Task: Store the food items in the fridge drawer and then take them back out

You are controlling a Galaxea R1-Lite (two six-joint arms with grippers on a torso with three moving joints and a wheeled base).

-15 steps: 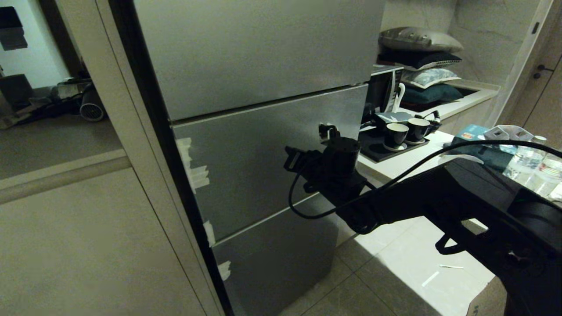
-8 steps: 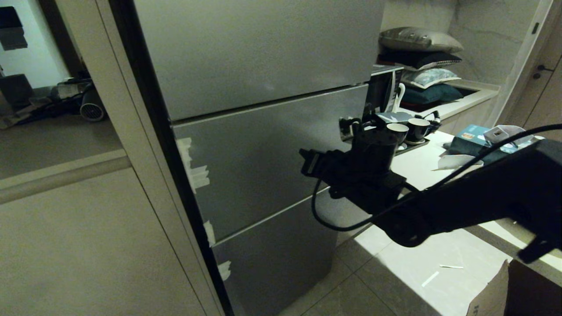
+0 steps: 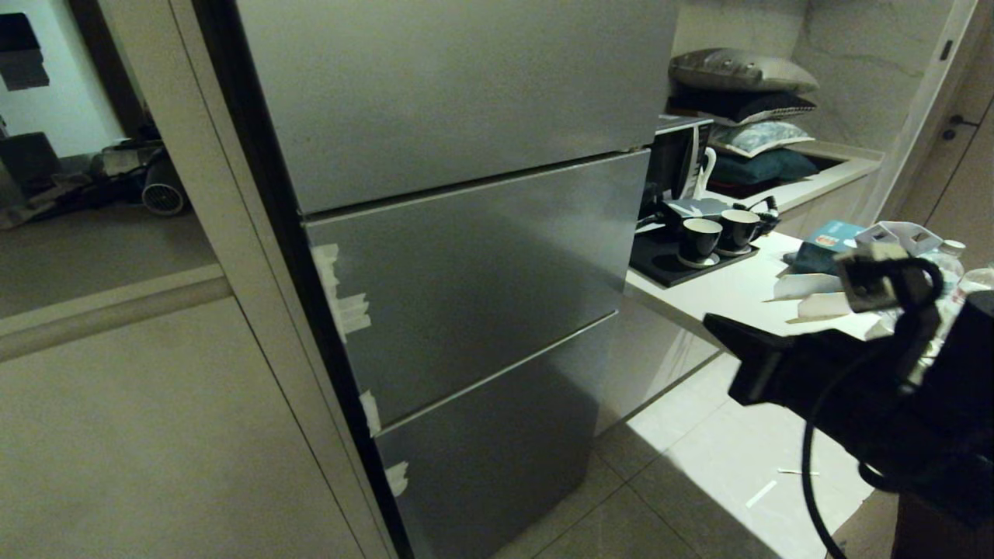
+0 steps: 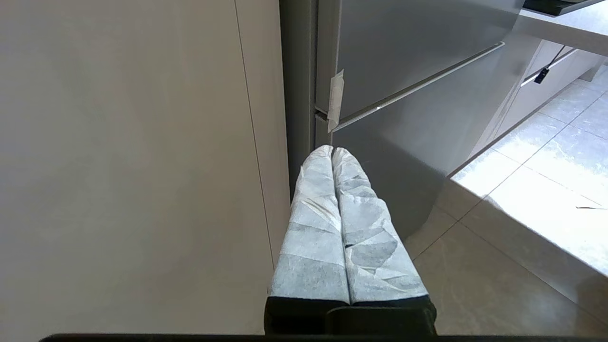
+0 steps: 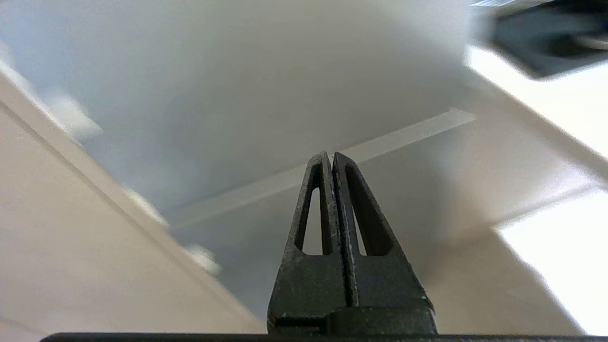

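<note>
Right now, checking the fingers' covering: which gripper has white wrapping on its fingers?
The left gripper: its fingers are white-wrapped; the right gripper's are bare black.

The fridge [image 3: 466,256] front looks like brushed metal with a dull sheen; floor tiles [image 3: 683,481] glossy.

My head view is dim and greenish; the brushed grey fridge front [image 3: 466,256] carries soft shadow, while a bright patch lies on the pale tiled floor [image 3: 699,458]. My right wrist view is smeared with motion blur behind its sharp black fingers [image 5: 323,209]. My left wrist view is bright and crisp.
</note>
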